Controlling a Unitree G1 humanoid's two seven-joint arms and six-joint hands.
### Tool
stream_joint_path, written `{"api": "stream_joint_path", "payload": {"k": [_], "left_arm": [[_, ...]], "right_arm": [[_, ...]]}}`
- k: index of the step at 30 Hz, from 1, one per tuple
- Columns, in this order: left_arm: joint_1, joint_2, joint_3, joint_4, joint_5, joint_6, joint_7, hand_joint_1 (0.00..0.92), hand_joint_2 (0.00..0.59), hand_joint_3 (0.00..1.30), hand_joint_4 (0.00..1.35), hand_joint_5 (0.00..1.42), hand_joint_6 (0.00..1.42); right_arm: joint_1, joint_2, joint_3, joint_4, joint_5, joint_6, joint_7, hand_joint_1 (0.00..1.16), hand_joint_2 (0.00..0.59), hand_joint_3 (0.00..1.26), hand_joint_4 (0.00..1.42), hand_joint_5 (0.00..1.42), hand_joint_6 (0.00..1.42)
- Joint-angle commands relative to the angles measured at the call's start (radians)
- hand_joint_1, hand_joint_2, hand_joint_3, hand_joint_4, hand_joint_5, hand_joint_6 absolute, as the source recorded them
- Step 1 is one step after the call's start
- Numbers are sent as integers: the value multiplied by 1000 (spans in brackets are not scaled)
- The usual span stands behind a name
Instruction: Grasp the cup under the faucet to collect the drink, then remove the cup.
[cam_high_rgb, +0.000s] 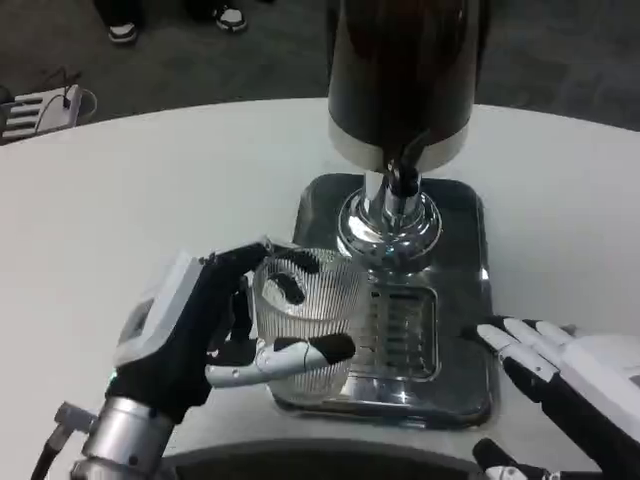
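A clear ribbed cup (312, 300) is held above the left part of the steel drip tray (462, 300), in front and to the left of the dispenser's faucet (403, 180). My left hand (205, 330) grips the cup, with fingers wrapped around its far rim and its near side. The cup looks empty. The dark drink dispenser (400, 70) rises on a chrome base (388, 228) at the tray's back. My right hand (560, 375) hovers near the tray's right front corner, fingers spread, holding nothing.
The tray's slotted grate (405, 325) lies just right of the cup. White table (150, 190) stretches to the left and behind. A white device with cables (40, 108) sits on the floor beyond the table's far left edge.
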Motion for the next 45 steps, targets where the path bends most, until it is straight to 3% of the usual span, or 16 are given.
{"api": "stream_joint_path", "payload": {"k": [1, 12, 19, 24, 30, 33, 39, 41, 45], "left_arm": [[-122, 17, -42, 143, 62, -30, 83, 550, 0, 947, 1098, 1285, 1424], [-298, 31, -158, 434, 151, -60, 191, 551, 0, 947, 1098, 1273, 1424], [-361, 1, -202, 498, 166, -52, 284, 550, 0, 947, 1086, 1272, 1424], [-400, -16, -234, 519, 187, -29, 317, 536, 0, 947, 1085, 1258, 1424], [-430, -17, -281, 536, 208, 13, 283, 529, 0, 826, 962, 1135, 1377], [-434, -15, -300, 539, 204, 40, 260, 432, 14, 697, 813, 1009, 1320], [-425, -9, -310, 524, 202, 70, 270, 174, 55, 561, 598, 815, 1146], [-421, -5, -309, 518, 201, 74, 275, 125, 46, 484, 416, 625, 908], [-411, 7, -301, 512, 196, 81, 280, 76, 46, 395, 225, 385, 555]], "right_arm": [[18, -12, -32, -1, 36, -12, -15, 451, 489, 54, 0, 0, 13], [30, -24, -71, -3, 81, -17, -29, 452, 489, 54, 0, 0, 26], [76, -22, -88, -26, 106, -20, -38, 452, 489, 54, 0, 0, 42], [106, -26, -125, -31, 140, -33, -46, 453, 489, 54, 0, 0, 45], [149, -33, -188, -31, 196, -46, -52, 453, 489, 46, 0, 0, 57], [170, -39, -217, -29, 225, -50, -61, 453, 489, 45, 0, 0, 70], [183, -52, -240, -17, 256, -57, -78, 453, 489, 45, 0, 0, 76], [184, -56, -243, -13, 262, -57, -83, 453, 489, 45, 0, 0, 76], [183, -60, -247, -6, 274, -61, -95, 453, 489, 53, 0, 0, 89]]}}
